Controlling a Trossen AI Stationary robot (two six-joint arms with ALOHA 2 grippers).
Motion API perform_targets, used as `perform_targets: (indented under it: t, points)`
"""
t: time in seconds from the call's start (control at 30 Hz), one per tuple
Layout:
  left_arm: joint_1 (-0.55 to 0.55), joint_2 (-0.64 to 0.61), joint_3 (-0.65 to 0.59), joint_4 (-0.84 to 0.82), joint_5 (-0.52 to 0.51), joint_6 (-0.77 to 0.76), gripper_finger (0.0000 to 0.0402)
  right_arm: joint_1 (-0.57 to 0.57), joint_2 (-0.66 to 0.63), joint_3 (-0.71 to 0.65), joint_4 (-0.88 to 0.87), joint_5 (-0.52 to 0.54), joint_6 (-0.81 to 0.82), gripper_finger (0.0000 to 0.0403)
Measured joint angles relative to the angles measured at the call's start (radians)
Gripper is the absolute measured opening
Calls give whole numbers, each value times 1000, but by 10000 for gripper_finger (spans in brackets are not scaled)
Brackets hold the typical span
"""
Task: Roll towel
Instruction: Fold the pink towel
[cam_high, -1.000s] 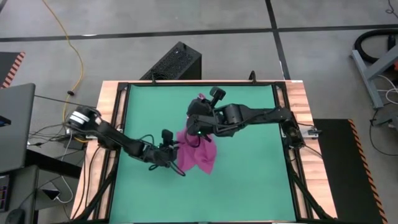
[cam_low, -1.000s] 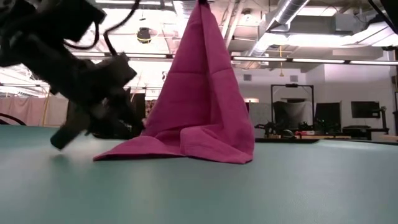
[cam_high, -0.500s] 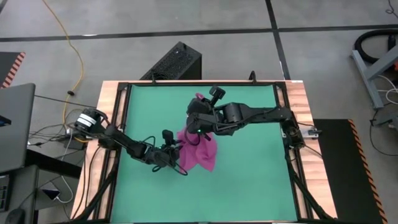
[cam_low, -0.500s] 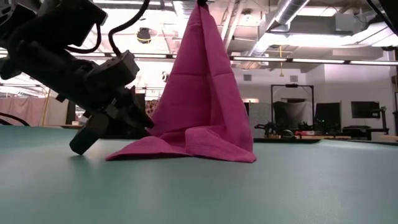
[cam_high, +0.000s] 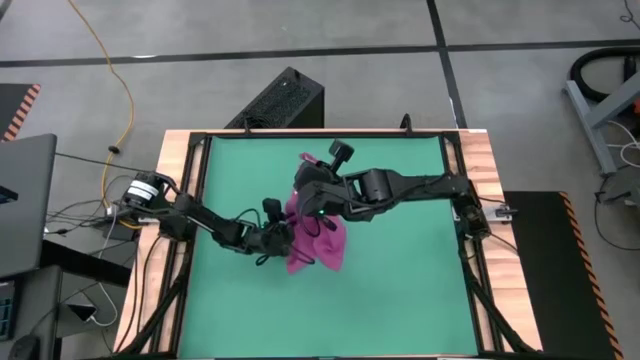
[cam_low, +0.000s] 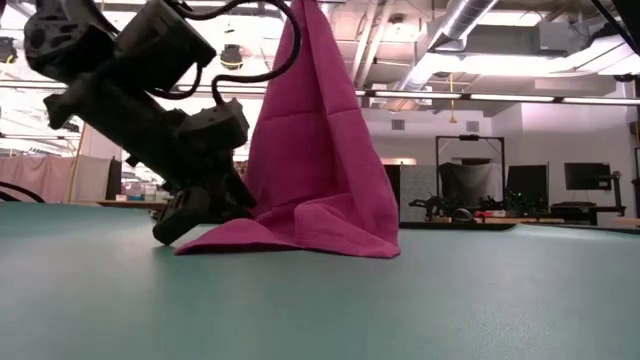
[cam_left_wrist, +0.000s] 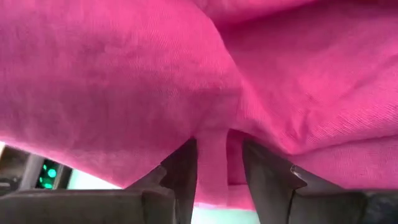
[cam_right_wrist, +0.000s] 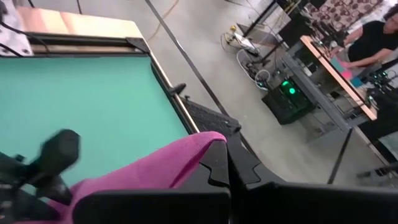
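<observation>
The magenta towel (cam_low: 315, 150) hangs in a tall tent shape from my right gripper (cam_right_wrist: 225, 149), which is shut on its top corner high above the green table (cam_high: 400, 280). The towel's lower folds (cam_low: 300, 238) lie bunched on the table. My left gripper (cam_left_wrist: 217, 149) is low, at the towel's lower edge on the table's left side (cam_high: 290, 240). Its fingers are open and stand on either side of a ridge of cloth. In the low view the left gripper (cam_low: 195, 210) slants down against the cloth. My left gripper's fingertips (cam_left_wrist: 186, 155) push into the towel's lower part from the table's left, slanting down. A narrow ridge of cloth (cam_left_wrist: 212, 158) stands between the fingers, with a dark gap on its right side only. My right gripper pinches the towel's top corner (cam_right_wrist: 208, 138) between its two fingers. Below it the cloth hangs fairly taut and spreads downward, with its bottom on the table.
A black frame and wooden border (cam_high: 185, 200) run around the green table. Bare green surface lies toward the near and right sides (cam_high: 410, 300). A person sits at a bench (cam_right_wrist: 367, 37) in the room beyond.
My left gripper has gone toward the table's right, along the surface, up to the towel's lower edge, rolling a little. That edge has been pushed in, so the heap on the table is narrower. The towel's top has shifted slightly toward the left arm.
</observation>
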Motion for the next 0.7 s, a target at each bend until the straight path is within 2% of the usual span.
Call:
perform_targets:
  t: [0.1,0.23,0.4,0.5,0.7]
  points:
    - [-3,-8,16,-46,-15,-23,84,0,0,0,-3,1,0,2]
    - [-25,-7,45,-105,-75,-18,13,0,0,0,-8,4,0,2]
    - [-33,-15,68,-172,-156,-10,1,0,0,0,-36,16,0,2]
    - [-46,-39,70,-201,-152,-37,0,-5,0,0,-74,43,1,2]
    - [-97,-161,68,-287,-178,-54,0,-19,-4,1,-117,56,35,2]
